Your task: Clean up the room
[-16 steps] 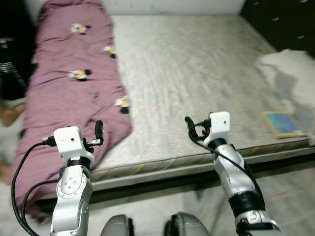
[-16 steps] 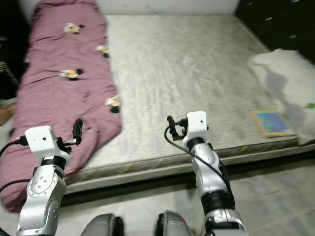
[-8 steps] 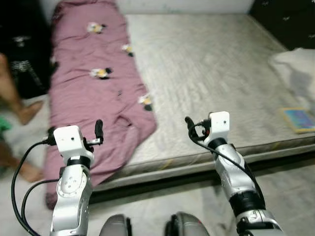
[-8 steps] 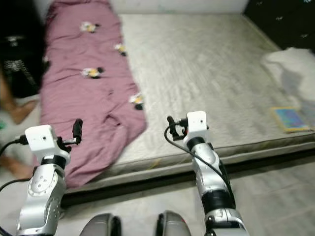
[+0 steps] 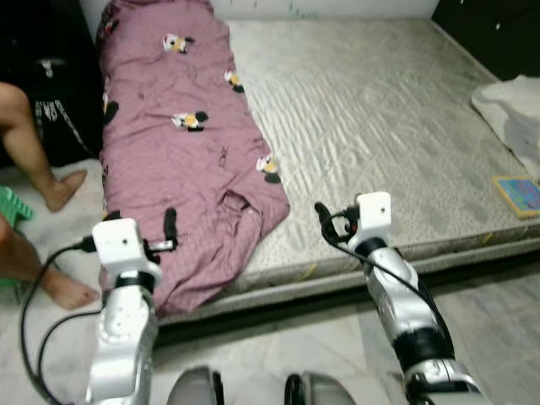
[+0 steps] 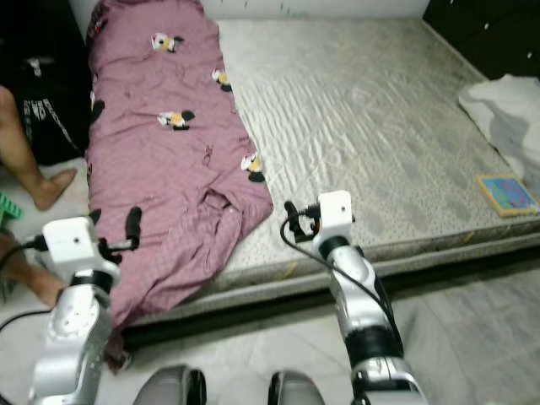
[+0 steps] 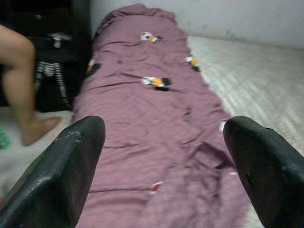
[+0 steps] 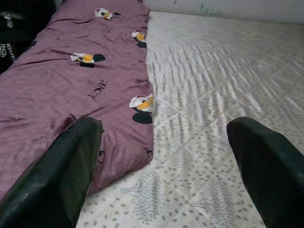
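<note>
A bare grey mattress (image 5: 380, 126) lay low on a pale tiled floor (image 5: 278, 354), with a mauve blanket (image 5: 181, 160) stretched along its left side, long axis running away from the robot and the near end spilling over the front edge. A white cloth (image 5: 515, 105) and a small book (image 5: 516, 194) sat at the right edge, and a person's legs (image 5: 34, 143) showed beside the blanket. The left hand (image 7: 161, 161) hovered wide open and empty over the blanket's near end, and the right hand (image 8: 166, 166) likewise, wide open, near the mattress front.

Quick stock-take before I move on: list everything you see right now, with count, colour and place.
Mauve quilted blanket with cartoon prints: one, along the mattress's left side, end hanging over the front edge.
Grey patterned mattress: one, low on the floor ahead.
Colourful flat book: one, blue and yellow, mattress's right front corner.
White crumpled cloth: one, right edge of the mattress.
Person's bare legs: on the floor, far left.
Left gripper: black fingers, open, facing the blanket.
Right gripper: black fingers, open, above the mattress's front edge.
</note>
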Robot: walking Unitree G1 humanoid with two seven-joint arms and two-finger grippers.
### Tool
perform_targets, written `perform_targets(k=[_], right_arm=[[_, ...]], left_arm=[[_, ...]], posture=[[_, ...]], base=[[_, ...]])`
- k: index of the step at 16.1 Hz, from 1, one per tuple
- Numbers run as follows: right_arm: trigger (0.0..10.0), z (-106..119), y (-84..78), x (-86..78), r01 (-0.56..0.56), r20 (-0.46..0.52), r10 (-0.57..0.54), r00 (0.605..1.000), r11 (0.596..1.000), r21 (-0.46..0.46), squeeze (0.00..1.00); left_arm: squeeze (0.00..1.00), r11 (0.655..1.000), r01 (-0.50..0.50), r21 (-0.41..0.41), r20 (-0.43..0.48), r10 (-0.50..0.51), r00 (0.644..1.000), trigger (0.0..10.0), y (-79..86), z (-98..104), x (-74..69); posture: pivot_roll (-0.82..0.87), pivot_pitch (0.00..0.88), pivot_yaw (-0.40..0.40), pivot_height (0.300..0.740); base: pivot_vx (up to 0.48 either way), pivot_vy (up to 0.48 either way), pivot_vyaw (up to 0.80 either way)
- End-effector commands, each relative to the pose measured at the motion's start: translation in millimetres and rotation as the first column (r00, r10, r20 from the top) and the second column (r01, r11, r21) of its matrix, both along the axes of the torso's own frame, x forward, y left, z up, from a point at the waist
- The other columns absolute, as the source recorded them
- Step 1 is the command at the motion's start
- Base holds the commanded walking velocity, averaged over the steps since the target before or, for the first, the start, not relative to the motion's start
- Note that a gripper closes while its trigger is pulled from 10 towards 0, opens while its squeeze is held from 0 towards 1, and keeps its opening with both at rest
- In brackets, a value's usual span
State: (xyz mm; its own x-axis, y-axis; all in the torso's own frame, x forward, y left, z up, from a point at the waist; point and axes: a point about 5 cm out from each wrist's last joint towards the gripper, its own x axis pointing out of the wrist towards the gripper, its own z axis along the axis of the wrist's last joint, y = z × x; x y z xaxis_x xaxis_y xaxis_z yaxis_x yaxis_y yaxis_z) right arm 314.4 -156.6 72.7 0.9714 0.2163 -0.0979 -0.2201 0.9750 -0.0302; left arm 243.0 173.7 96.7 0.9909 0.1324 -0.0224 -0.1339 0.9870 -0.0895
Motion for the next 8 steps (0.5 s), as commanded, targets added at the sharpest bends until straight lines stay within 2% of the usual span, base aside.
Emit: perform_targets(k=[1,8], right_arm=[[10.0,1.9,-5.0,0.4,0.013,0.005,-0.013,1.000,1.000,0.000,0.00],[10.0,2.2,-4.4,1.5,0.006,0.003,-0.006,1.000,1.000,-0.003,0.00]], left_arm=[[0.00,1.000,0.022,-0.001,0.017,-0.022,1.000,10.0,-4.2,3.5,-0.4],[0.00,1.000,0.022,-0.004,0.022,-0.022,1.000,10.0,-4.3,3.9,0.7]], posture=[[-0.01,0.111,-0.048,0.740],[0.00,0.109,-0.053,0.740]], base=[[0.345,0.000,0.00],[0.341,0.000,0.00]])
